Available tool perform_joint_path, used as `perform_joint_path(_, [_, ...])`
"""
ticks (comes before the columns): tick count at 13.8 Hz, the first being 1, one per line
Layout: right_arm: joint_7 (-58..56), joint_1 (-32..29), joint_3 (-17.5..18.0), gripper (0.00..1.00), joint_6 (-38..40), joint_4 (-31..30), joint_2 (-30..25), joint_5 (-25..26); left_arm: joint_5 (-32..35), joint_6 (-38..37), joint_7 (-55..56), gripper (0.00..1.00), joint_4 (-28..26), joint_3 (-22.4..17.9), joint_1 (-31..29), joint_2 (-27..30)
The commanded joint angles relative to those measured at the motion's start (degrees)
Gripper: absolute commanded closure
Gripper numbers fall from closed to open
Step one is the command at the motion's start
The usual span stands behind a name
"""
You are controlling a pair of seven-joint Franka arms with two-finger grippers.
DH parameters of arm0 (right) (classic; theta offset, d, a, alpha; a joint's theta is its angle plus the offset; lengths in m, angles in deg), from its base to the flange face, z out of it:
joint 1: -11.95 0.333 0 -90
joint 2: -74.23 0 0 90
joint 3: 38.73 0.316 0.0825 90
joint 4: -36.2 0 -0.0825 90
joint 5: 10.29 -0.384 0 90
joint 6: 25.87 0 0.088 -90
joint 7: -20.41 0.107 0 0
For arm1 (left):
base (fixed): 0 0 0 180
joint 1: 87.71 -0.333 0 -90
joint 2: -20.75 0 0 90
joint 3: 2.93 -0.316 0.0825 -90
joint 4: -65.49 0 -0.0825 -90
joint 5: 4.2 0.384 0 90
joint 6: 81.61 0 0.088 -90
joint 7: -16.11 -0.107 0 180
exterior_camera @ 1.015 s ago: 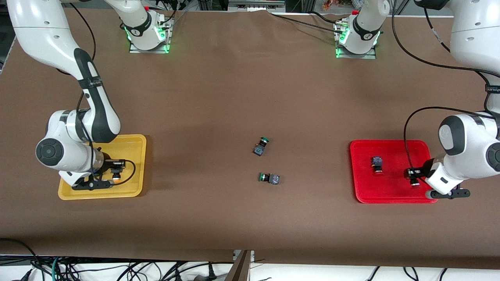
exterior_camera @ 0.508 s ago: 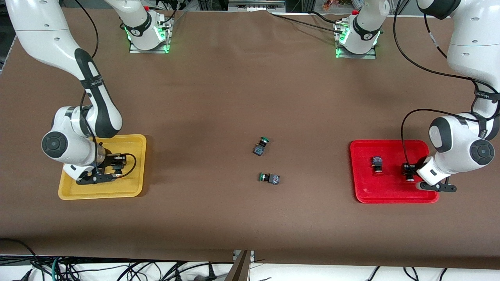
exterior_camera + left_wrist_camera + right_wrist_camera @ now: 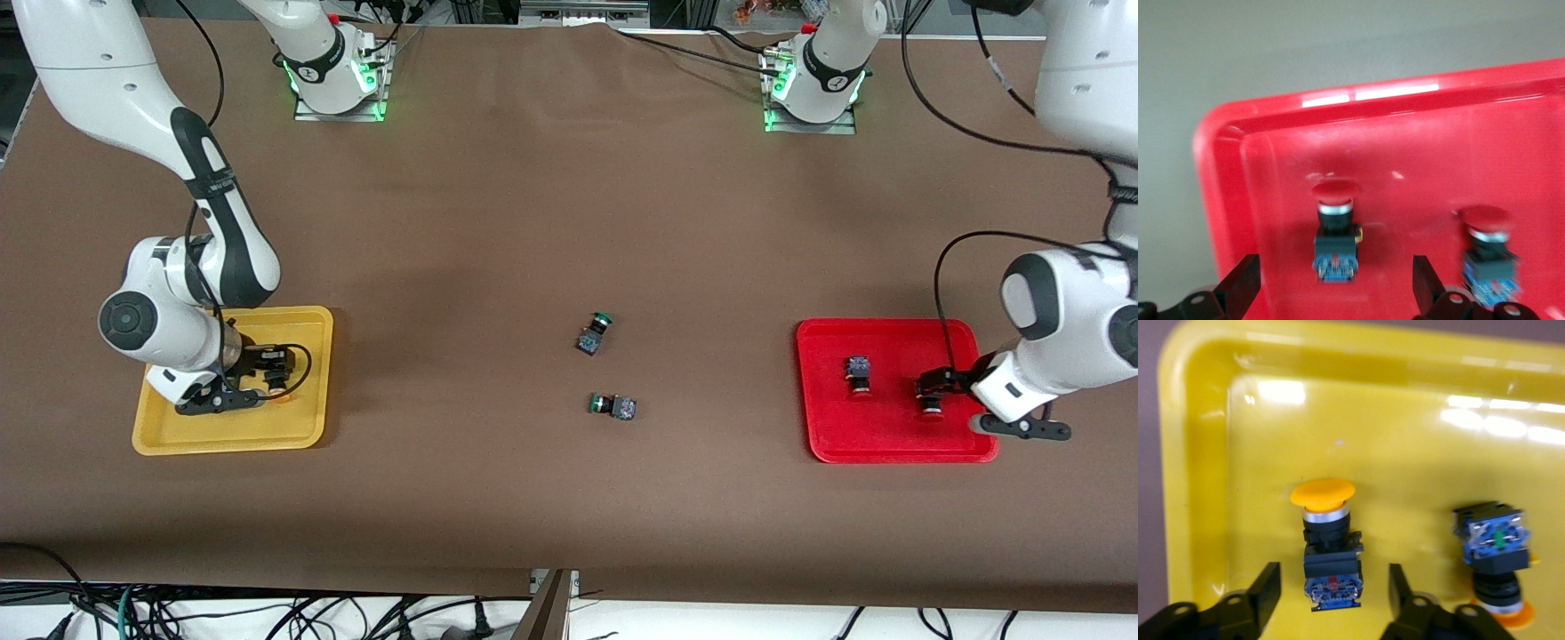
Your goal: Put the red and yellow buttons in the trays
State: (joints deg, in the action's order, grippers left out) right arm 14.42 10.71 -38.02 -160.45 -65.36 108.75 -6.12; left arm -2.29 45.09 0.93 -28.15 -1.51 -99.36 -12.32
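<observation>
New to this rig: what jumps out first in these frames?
The yellow tray at the right arm's end and the red tray at the left arm's end, each holding two matching buttons. The right gripper and left gripper each sit open around one. Two green-capped buttons lie mid-table between the trays.

Both arms are glossy white with rounded shells and dark grey or black joint bands; the right arm [image 3: 200, 222] carries a long black panel along its forearm, with small white lettering on a black collar. Round dark caps close the wrist joints. Thin black cables loop from each forearm down to the black wrist hardware. The bases glow green, each topped by a red tab.
</observation>
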Motion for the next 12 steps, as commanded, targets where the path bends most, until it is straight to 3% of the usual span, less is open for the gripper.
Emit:
perform_joint_path(1, [-1.82,-0.79,0.35,0.0,2.99,1.26,-3.93,-0.4,0.73,-6.45,-0.47,0.0,-1.55,1.12,0.65,9.31])
perform_joint_path(6, [-5.42,-0.79,0.26,0.0,22.4,16.44,-4.9,-0.13,-0.15,-20.6,1.63,0.0,-1.55,3.06,0.66,21.36])
perform_joint_path(12, [-4.38,-0.61,0.34,0.0,42.54,28.07,-9.37,-0.66,-0.24,-27.73,10.86,0.0,-2.69,7.72,0.57,30.07])
